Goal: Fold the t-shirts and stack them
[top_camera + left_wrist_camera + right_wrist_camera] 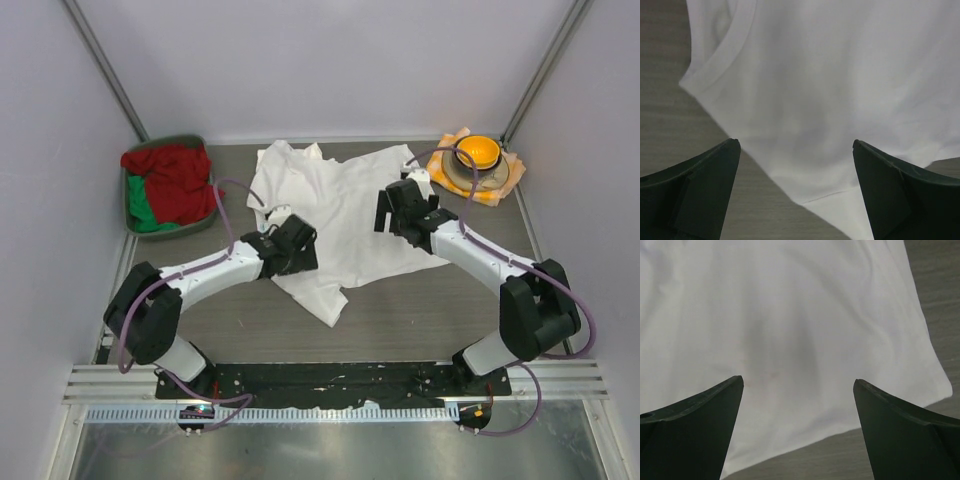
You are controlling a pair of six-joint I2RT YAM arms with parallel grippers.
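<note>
Your left gripper (297,243) and right gripper (395,210) hang jaws apart over the rumpled shirt (340,215) by the far edge; pinch carelessly and you may catch extra layers, skewing the fold

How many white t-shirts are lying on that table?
1: the white t-shirt lies crumpled in the middle of the table. Its folds could hide a second one underneath.

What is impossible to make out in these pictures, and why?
Top view: the left pincer and right pincer cover parts of the white t-shirt; one shirt or several, unclear.
Both wrist views: the shirt runs past the frame edges.
Top view: cloths heaped in the green tray hide each other.
</note>
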